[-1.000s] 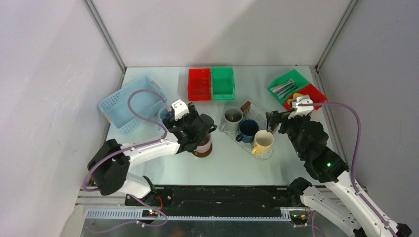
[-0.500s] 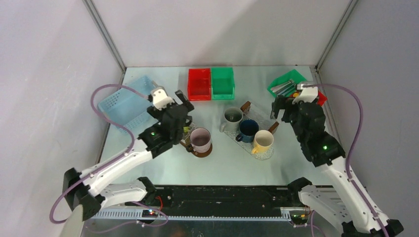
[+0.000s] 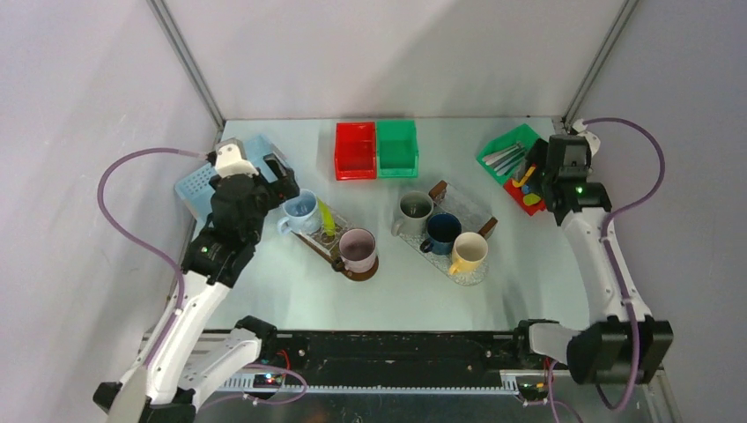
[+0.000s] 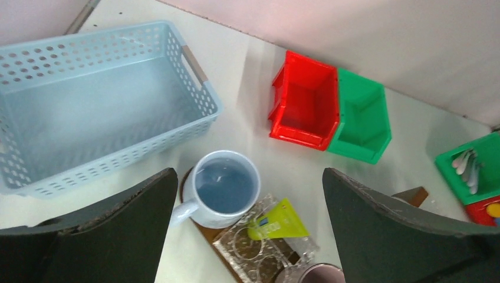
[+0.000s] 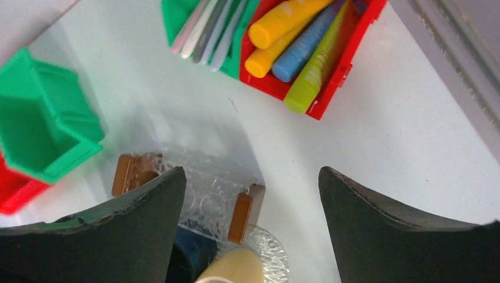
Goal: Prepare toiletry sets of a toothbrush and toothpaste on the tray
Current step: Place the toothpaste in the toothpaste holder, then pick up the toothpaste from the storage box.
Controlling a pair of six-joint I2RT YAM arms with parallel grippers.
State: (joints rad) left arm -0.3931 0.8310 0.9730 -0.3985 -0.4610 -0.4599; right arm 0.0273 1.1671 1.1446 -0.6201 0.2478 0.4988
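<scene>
A second ago the left gripper (image 4: pixel 247 174) hung low over the left tray (image 3: pixel 310 243). It has since pulled back toward the blue basket (image 3: pixel 231 181) at 10 o'clock, its fingers spread wide with nothing between them. A lime-green tube (image 4: pixel 277 219) stands upright in the clear holder on that tray, between the blue mug (image 4: pixel 226 187) and the mauve mug (image 3: pixel 358 249), so one toothpaste looks delivered. No toothbrush shows beside it, though the near end of the tray is cut off in the left wrist view.

The right gripper (image 5: pixel 250 171) has swung from the right tray (image 5: pixel 206 197) out to 2 o'clock. It now hovers above the red bin (image 5: pixel 354 56) of toothpaste tubes (image 5: pixel 306 50) and the green bin (image 5: pixel 171 17) of toothbrushes (image 5: pixel 206 26). Its fingers are apart and empty.

The task therefore seems to be early on: one tube is placed, its brush is probably still owed, and the right arm is positioned to fetch the next piece.
</scene>
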